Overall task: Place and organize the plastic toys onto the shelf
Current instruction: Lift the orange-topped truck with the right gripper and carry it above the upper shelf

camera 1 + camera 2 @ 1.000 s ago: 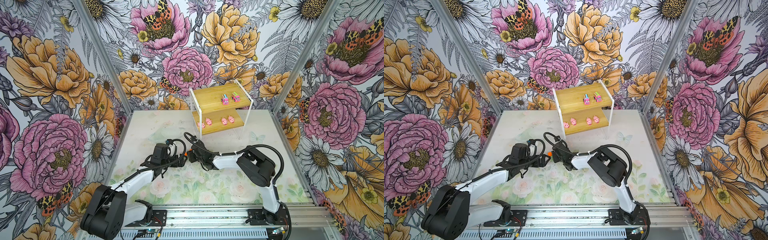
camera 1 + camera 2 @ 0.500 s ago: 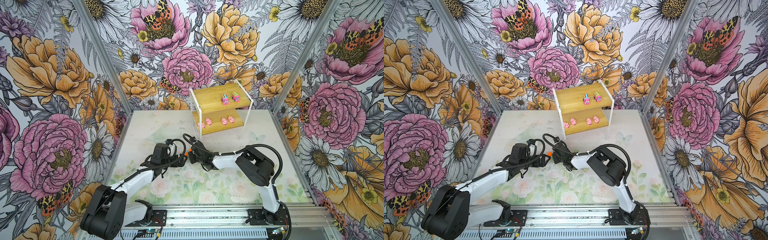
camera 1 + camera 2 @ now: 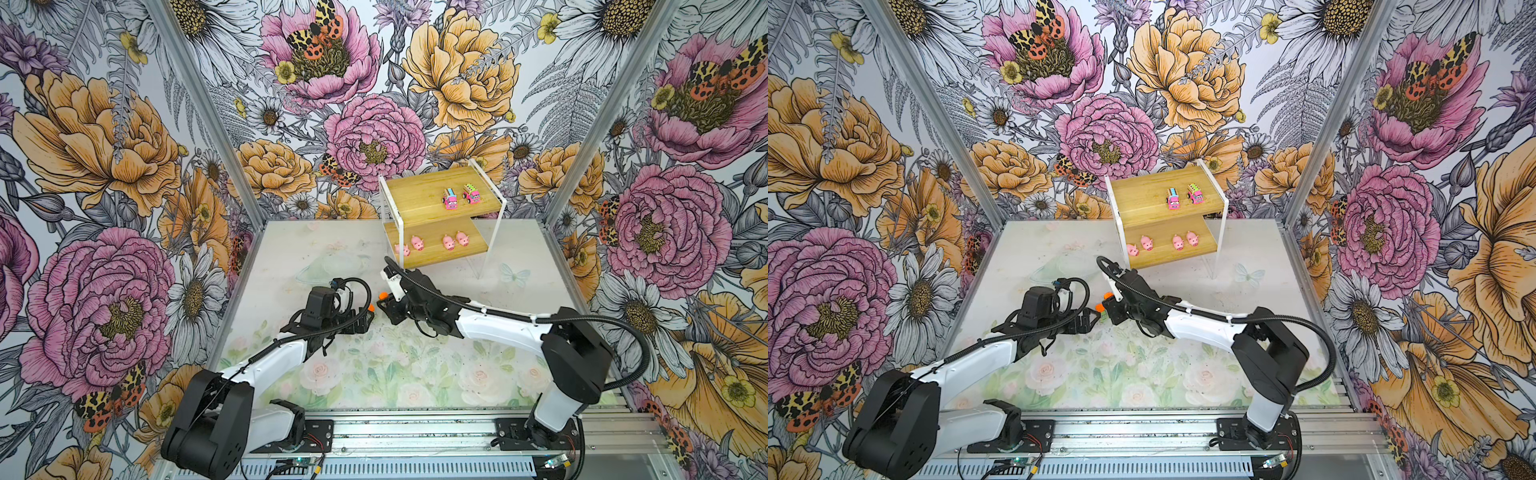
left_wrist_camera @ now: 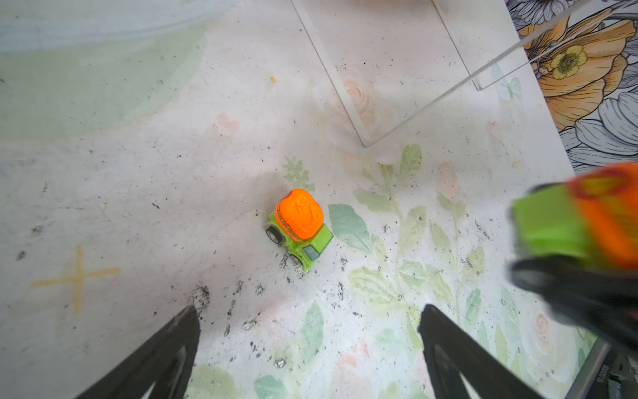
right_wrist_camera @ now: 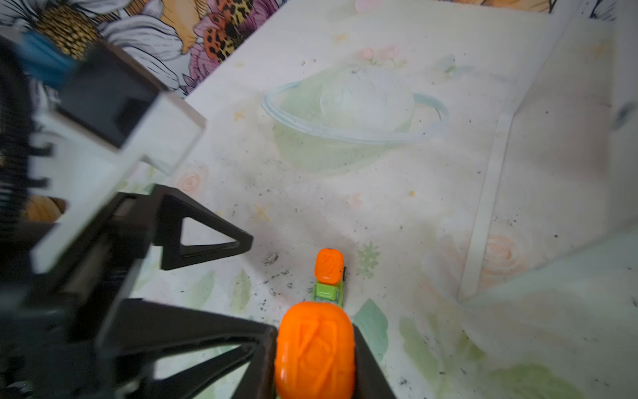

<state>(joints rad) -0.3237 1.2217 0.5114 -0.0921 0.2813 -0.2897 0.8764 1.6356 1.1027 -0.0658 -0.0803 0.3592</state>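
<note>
One glossy truck [image 5: 315,352], domed, perhaps embossed

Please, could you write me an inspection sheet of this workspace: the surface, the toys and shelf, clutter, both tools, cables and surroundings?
Surface: pale floral mat, with dark specks near the tools.
Job's things: shelf at the back; two pink trucks on its upper board; four pigs on its lower board; loose green truck on the mat; held green truck in the right tool.
Clutter: nothing seen.
Tools: left tool open and empty, pointing at the loose green truck; right tool shut on the held green truck.
Cables: black hoses run along both arms.
Surroundings: flowered walls on three sides; metal rail in front.
</note>
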